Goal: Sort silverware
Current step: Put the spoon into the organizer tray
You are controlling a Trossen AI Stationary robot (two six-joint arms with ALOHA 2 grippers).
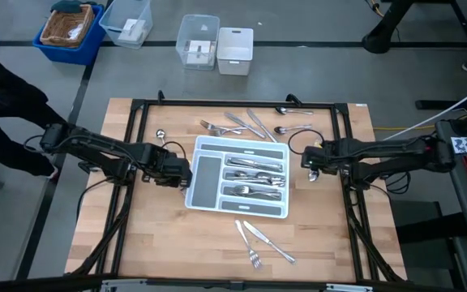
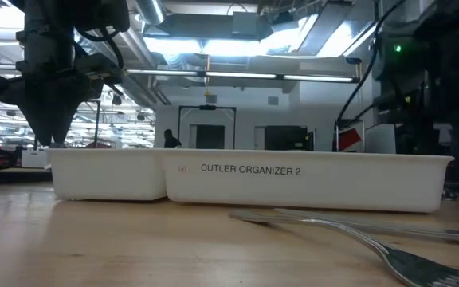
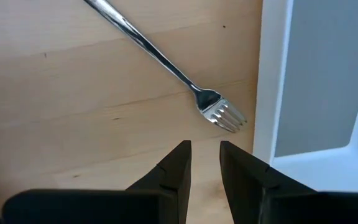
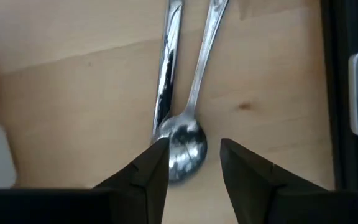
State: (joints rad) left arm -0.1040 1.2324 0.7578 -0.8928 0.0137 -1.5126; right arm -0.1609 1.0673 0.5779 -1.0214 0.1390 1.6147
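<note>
Left gripper (image 3: 205, 163): your jaws stand slightly parted and pinch nothing. A fork (image 3: 221, 114) lies flat on the tabletop (image 3: 73, 112) just ahead of the jaw tips, its tines near the white tray (image 3: 267, 93), which rises to one side of the jaws. Descend here and you risk striking the tray wall, or nudging the fork against it, because the gap is narrow.

Right gripper (image 4: 194, 155): your jaws are spread and empty, hovering above a spoon (image 4: 185, 146). A second utensil (image 4: 166, 68) lies alongside its handle, nearly touching. Closing now could catch both pieces, or let the rounded bowl slip out.

Most sorted silverware (image 1: 254, 174) already rests in the tray.
</note>
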